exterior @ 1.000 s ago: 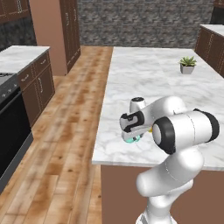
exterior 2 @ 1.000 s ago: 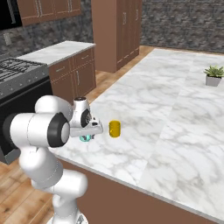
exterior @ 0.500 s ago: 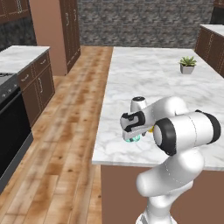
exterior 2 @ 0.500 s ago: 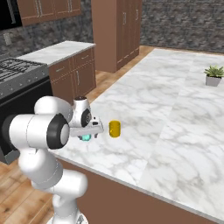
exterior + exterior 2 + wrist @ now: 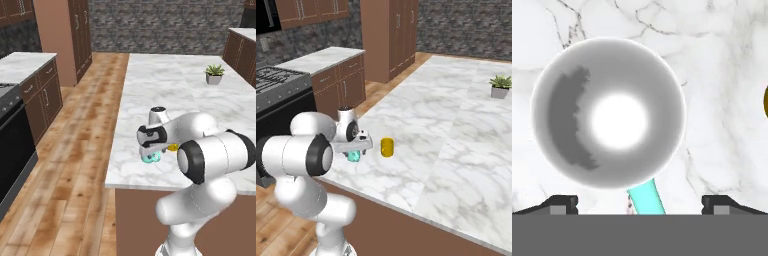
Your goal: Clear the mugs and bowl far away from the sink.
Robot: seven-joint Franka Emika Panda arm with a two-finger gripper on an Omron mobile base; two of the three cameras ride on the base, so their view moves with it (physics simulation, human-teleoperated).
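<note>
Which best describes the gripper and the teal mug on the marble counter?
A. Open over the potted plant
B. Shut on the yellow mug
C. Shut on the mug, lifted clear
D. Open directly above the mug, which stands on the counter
D: the gripper has its finger tips spread wide, with the teal mug upright on the counter below.

Pincer (image 5: 639, 202) now wide off teal mug (image 5: 609, 112)

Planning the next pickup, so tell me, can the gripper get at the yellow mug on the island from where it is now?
Probably yes. The gripper hangs open over the teal mug, and the yellow mug stands close beside it on bare marble counter, with nothing between them.
</note>
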